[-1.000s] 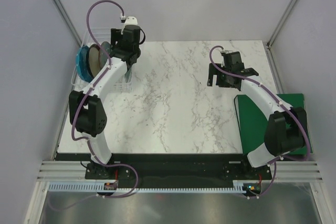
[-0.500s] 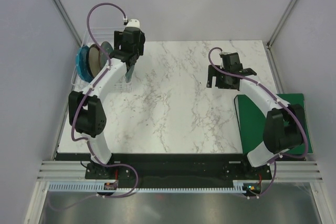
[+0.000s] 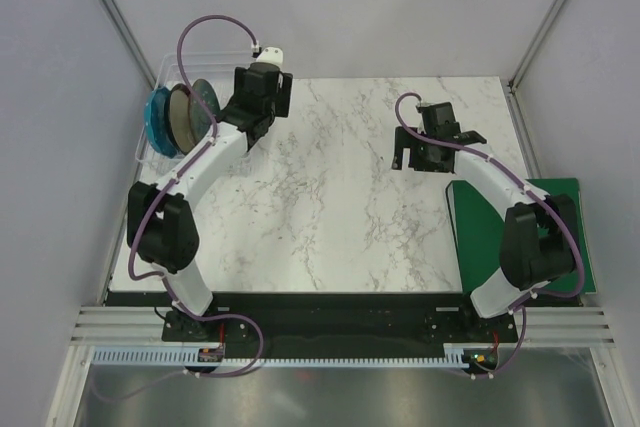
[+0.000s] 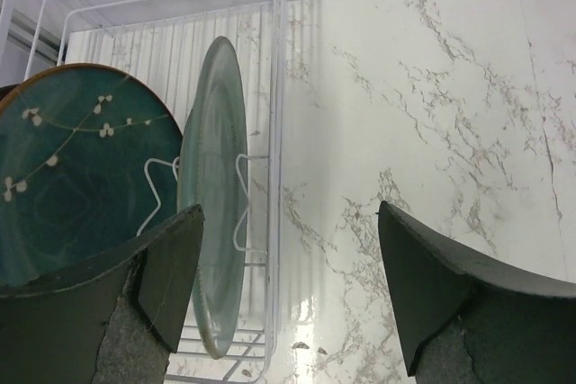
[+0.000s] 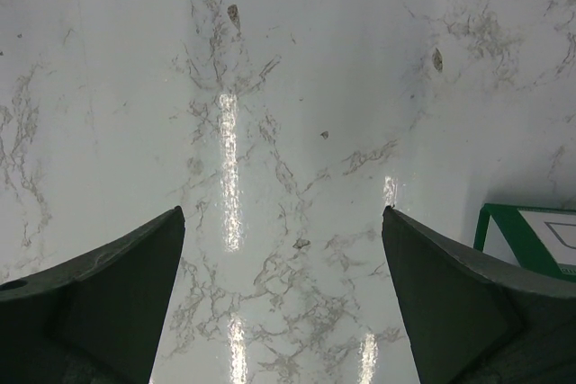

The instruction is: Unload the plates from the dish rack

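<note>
The dish rack (image 3: pixel 152 142) stands at the table's far left, see-through with thin white ribs. Four plates stand on edge in it: turquoise (image 3: pixel 154 119), brown-rimmed (image 3: pixel 178 117), teal, grey-green (image 3: pixel 205 100). In the left wrist view the teal plate with white specks (image 4: pixel 81 168) and the grey-green plate (image 4: pixel 214 186) stand behind the rack's wall (image 4: pixel 274 87). My left gripper (image 3: pixel 261 99) is open and empty, just right of the rack, also seen in its own view (image 4: pixel 288 285). My right gripper (image 3: pixel 428 159) is open and empty over bare marble (image 5: pixel 281 294).
A green box (image 3: pixel 515 237) lies at the table's right near edge; its corner shows in the right wrist view (image 5: pixel 531 236). The marble table (image 3: pixel 340 207) spans the middle. Grey walls and metal posts close in the left, right and back.
My left gripper has moved right, away from the rack's right side. My right gripper has barely moved. The plates have not moved.
</note>
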Robot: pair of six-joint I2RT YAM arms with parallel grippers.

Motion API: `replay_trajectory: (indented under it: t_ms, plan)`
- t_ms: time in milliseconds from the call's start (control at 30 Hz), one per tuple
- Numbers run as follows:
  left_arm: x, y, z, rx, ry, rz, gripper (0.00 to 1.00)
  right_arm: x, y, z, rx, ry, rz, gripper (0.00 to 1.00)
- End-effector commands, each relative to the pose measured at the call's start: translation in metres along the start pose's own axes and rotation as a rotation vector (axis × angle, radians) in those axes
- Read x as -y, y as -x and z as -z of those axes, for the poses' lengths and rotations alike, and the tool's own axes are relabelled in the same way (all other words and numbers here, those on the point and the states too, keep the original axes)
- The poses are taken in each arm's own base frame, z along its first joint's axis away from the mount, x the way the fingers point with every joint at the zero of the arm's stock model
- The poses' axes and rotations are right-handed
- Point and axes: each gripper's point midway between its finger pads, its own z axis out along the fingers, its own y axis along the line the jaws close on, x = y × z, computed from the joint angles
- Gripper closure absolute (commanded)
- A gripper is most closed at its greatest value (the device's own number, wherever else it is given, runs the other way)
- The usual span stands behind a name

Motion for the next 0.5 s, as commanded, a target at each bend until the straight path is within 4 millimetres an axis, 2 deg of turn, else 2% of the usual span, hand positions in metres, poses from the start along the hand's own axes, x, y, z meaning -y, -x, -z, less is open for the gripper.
replay_trajectory:
  t_ms: [0,300,467]
  plan:
    - [-0.001,0.007,0.007,0.019,0.002,0.047,0.15,-0.003,-0.001,-0.005,0.003,0.018,-0.004,0.02]
    - [-0.032,-0.014,-0.011,-0.03,0.243,-0.022,0.14,-0.003,-0.007,-0.009,-0.017,0.023,0.007,0.02]
    - [-0.028,-0.028,-0.029,-0.066,0.262,-0.076,0.14,-0.003,-0.01,-0.013,-0.032,0.026,0.01,0.02]
